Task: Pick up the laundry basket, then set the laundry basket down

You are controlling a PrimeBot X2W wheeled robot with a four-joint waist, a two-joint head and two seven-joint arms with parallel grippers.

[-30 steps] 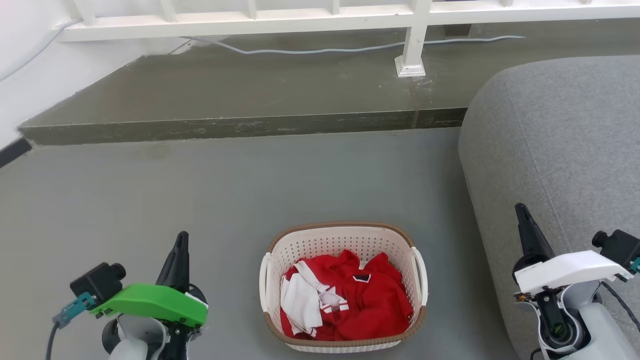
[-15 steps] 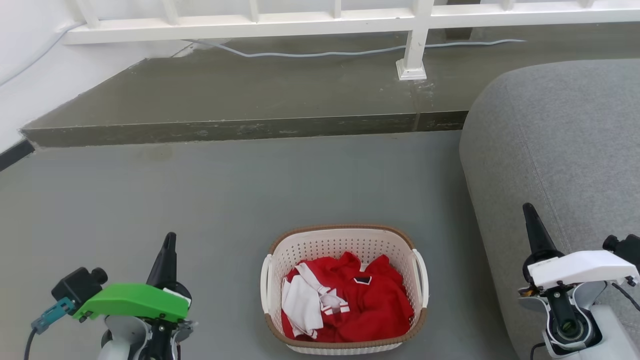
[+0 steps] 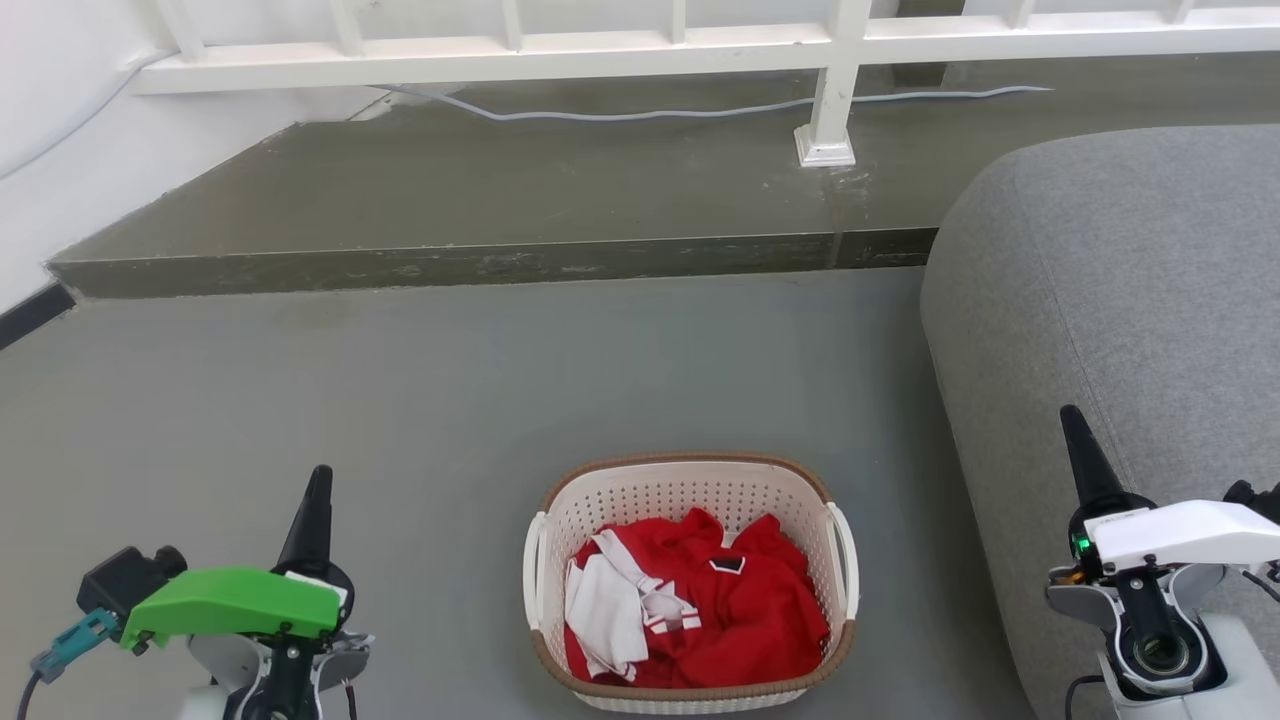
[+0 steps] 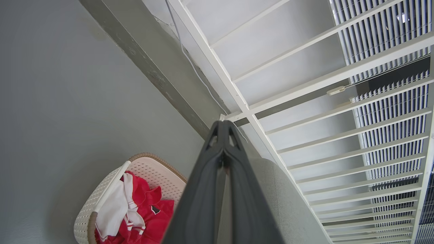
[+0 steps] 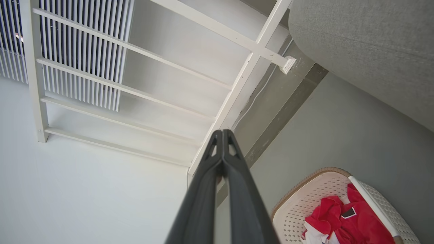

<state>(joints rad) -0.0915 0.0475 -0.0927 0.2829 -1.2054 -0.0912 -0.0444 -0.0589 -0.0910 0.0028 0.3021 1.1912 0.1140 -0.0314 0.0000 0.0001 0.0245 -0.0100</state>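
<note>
Left gripper: two long dark fingers pressed together, holding nothing, seen against the grey floor.
Right gripper: fingers likewise pressed together, empty, in front of the grey upholstered sofa.
Task object: cream-white perforated plastic laundry basket with brown woven-look rim, on the floor between both grippers, touching neither.
Contents: crumpled red-and-white garment.

cream perforated laundry basket with brown rim, red-and-white shirt, grey floor, grey sofa
</note>
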